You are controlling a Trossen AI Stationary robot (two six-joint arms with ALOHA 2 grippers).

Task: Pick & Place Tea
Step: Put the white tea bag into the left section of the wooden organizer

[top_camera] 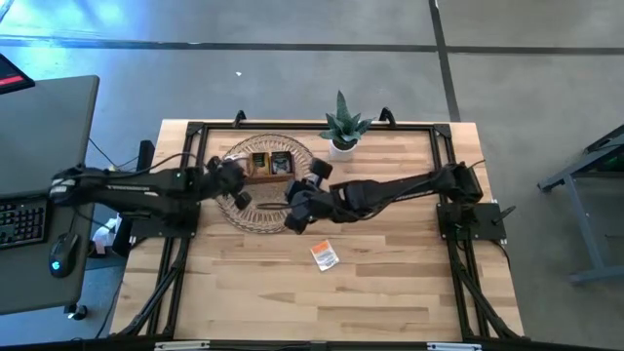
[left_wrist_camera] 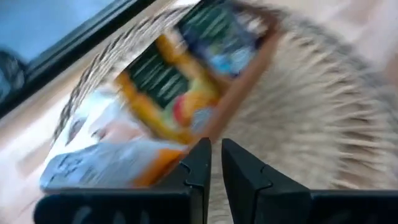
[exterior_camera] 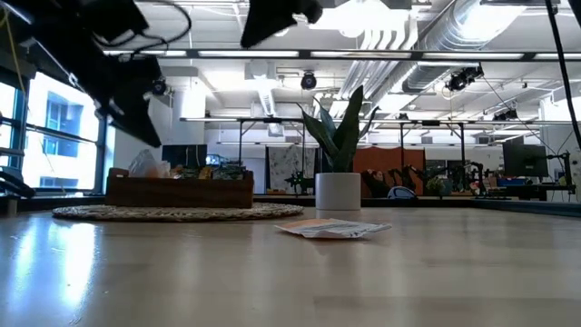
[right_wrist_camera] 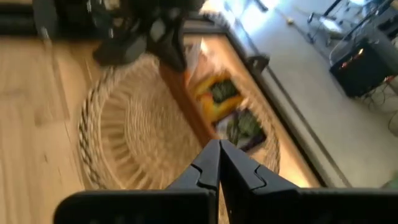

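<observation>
A: Where did the tea stand at that moment?

B: Most sachets sat in the brown wooden tray on the round woven mat, far side of the worktop. One orange-and-white sachet lay alone on the bare wood, nearer than the mat and just right of it.

A: And the tools?

B: The right tool hovered over the mat with its fingers pressed together and nothing between them. The left tool hung beside the tray's left end, fingers nearly touching, a thin gap showing; it held nothing either.

A: What could go wrong?

B: The sachet was flat, thin and slightly crumpled paper. Closed fingers would likely push it along the smooth worktop rather than lift it. The two arms were also close over the mat, so a careless swing could knock them together, or nudge the potted plant in its white cylinder pot.

A: The mat?

B: Coarse, ribbed wicker; fingertips could catch there.
</observation>
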